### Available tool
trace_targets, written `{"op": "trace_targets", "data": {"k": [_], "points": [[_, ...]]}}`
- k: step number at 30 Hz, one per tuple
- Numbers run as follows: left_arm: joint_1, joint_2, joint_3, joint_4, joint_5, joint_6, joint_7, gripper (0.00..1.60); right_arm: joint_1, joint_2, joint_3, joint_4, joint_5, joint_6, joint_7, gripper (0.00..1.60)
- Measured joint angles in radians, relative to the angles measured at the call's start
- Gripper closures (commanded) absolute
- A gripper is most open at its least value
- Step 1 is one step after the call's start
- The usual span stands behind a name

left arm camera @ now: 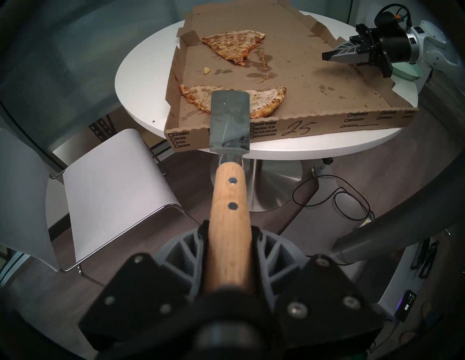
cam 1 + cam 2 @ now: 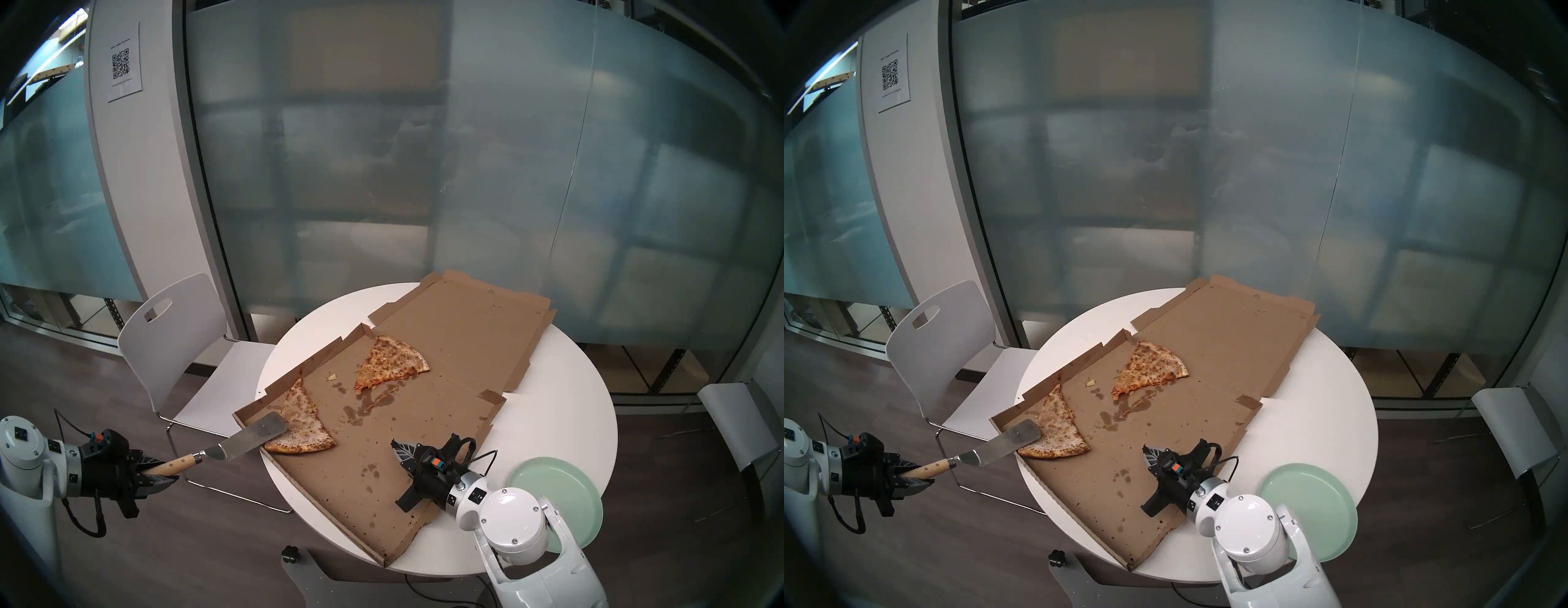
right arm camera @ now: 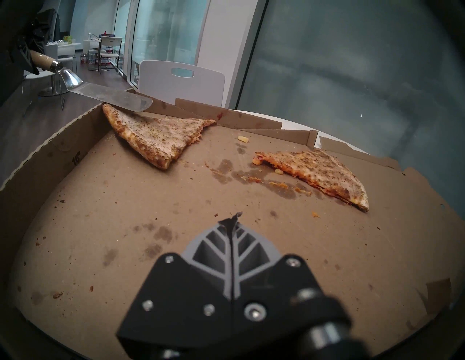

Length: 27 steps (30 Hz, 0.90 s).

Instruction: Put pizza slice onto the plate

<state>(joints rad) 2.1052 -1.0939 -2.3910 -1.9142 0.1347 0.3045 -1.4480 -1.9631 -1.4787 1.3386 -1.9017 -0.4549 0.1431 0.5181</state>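
Far left: left gripper (image 2: 159,475) clamped on the wooden handle of a metal spatula (image 2: 254,437), blade reaching over the wall of the open pizza box (image 2: 382,488) and lying above the crust end of the pizza slice (image 2: 303,420). Long, narrow triangle, pale whitish-tan with brown speckles and a thin browned crust, flat on the box floor near the left wall. Farther in, a shorter, more orange slice (image 2: 390,361). Right gripper (image 2: 396,450) fully closed, empty, low over the cardboard. Far right on the white tabletop (image 2: 551,416): plain mint-green plate (image 2: 551,479), partly hidden behind the right arm.
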Motion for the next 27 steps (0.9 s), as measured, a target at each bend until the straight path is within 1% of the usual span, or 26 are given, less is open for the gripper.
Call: {"op": "trace_targets", "data": {"k": [8,15,18,21,27], "points": [[-0.048,0.082,-0.061,-0.005,-0.023,0.040,-0.034,1.60,0.000,0.000,-0.005,0.002,0.004,-0.001,0.001,1.60],[-0.096,0.149,-0.068,0.054,-0.039,0.076,-0.018,1.60,-0.001,0.001,-0.007,0.002,0.007,-0.002,0.002,1.60],[-0.115,0.181,-0.049,0.089,-0.050,0.090,-0.004,1.60,-0.001,0.001,-0.009,0.002,0.008,-0.002,0.002,1.60],[-0.121,0.216,-0.016,0.123,-0.070,0.098,0.006,1.60,-0.002,0.001,-0.009,0.003,0.009,-0.002,0.002,1.60],[-0.125,0.276,0.046,0.182,-0.110,0.095,0.010,1.60,-0.001,0.001,-0.009,0.008,0.009,-0.002,0.001,1.60]]}}
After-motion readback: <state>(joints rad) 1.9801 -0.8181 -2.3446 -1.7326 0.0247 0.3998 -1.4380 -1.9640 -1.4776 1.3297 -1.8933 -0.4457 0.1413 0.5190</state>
